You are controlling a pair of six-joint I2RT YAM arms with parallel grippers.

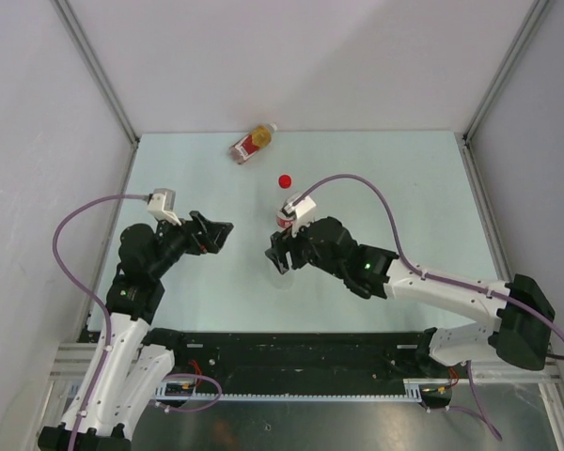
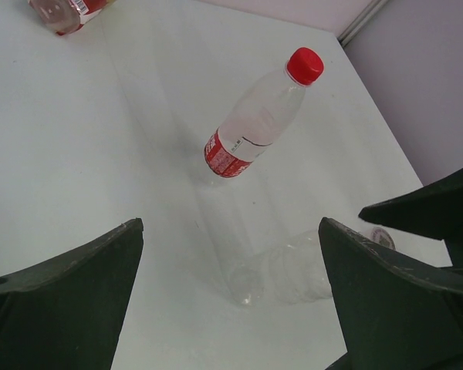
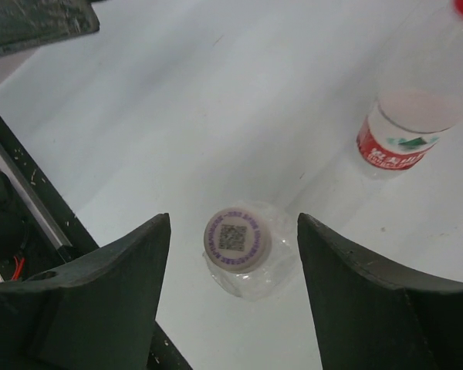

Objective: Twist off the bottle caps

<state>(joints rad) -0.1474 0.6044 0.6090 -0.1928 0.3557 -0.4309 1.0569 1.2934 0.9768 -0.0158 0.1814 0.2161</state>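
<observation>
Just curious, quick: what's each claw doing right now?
Left gripper: open, holding nothing.
Right gripper: open, fingers either side of the white cap, not gripping it.

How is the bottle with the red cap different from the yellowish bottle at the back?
The red-capped bottle stands upright; the yellowish bottle lies on its side, farther back. The red-capped bottle looks clear inside; the yellowish bottle looks amber. The red-capped bottle wears a red cap; the yellowish bottle wears a pale cap. Both have their caps on, and both have labels with red on them.
</observation>
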